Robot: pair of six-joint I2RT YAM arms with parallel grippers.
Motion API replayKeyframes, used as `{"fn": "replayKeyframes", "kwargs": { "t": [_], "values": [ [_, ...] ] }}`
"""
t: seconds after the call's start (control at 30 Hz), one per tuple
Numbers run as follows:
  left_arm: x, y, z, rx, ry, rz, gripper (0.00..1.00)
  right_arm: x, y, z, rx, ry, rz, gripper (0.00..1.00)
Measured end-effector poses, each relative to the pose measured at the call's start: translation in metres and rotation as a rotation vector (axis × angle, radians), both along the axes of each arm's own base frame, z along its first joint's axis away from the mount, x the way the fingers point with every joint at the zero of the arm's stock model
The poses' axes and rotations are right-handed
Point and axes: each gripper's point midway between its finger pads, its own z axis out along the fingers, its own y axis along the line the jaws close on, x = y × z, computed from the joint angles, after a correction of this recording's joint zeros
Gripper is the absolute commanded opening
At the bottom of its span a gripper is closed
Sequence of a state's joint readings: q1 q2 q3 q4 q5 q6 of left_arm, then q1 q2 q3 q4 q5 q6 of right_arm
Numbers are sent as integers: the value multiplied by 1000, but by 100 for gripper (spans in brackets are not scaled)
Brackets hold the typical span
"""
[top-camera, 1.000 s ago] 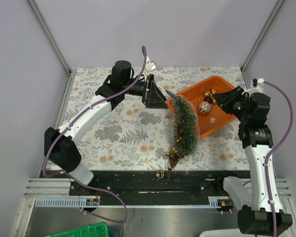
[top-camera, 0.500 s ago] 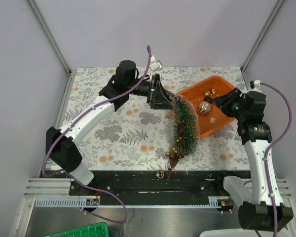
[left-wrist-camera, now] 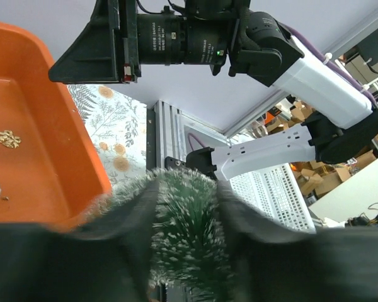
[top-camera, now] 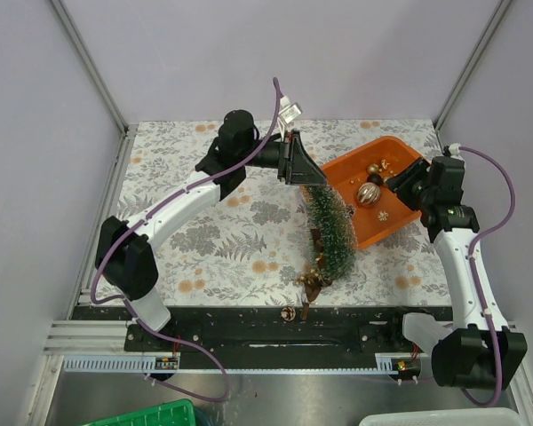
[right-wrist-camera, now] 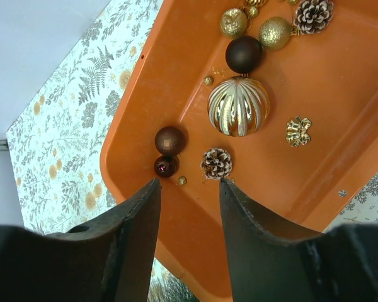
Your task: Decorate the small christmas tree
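Observation:
The small christmas tree point(top-camera: 330, 229) stands on the floral table, its tip up and its brown base point(top-camera: 313, 286) near the front. My left gripper point(top-camera: 306, 175) is at the tip. In the left wrist view the frosted bristles point(left-wrist-camera: 186, 233) fill the gap and touch both blurred fingers point(left-wrist-camera: 129, 239), so the gripper point(left-wrist-camera: 186, 189) is shut on the tree. My right gripper point(top-camera: 393, 182) point(right-wrist-camera: 189, 182) hovers open over the tray, nothing between its fingers. Below it lie a pine cone point(right-wrist-camera: 216, 162), brown balls point(right-wrist-camera: 169, 139) and a striped gold ball point(right-wrist-camera: 238, 106).
Small gold ornaments point(top-camera: 306, 279) cling near the tree's base. Another ornament point(top-camera: 289, 312) sits on the black front rail. More baubles, a gold bow point(right-wrist-camera: 298, 131) and a pine cone point(right-wrist-camera: 312, 12) lie in the tray. Grey walls enclose the table.
My left arm moved right to the tree's tip and its jaws closed in on it; the tree straightened a little. My right gripper's jaws opened wider over the tray.

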State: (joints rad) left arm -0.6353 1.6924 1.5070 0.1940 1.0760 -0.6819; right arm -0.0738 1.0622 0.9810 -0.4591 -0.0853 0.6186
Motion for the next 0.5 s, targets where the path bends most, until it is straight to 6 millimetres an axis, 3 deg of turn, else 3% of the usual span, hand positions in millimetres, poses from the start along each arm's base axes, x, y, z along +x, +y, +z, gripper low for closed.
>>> {"fn": "replayKeyframes", "kwargs": {
  "t": [0.07, 0.1, 0.3, 0.5],
  "values": [
    [1, -1, 3, -15, -21, 5, 10, 1, -1, 1, -4, -6, -4, 50],
    [2, -1, 4, -20, -29, 7, 7, 1, -2, 1, -6, -6, -9, 50],
    [3, 1, -2, 10, -36, 13, 3, 5, -3, 1, -6, -16, -15, 49],
    [-1, 15, 10, 59, -86, 38, 2, 7, -2, -3, 2, -9, -17, 49]
  ]
}}
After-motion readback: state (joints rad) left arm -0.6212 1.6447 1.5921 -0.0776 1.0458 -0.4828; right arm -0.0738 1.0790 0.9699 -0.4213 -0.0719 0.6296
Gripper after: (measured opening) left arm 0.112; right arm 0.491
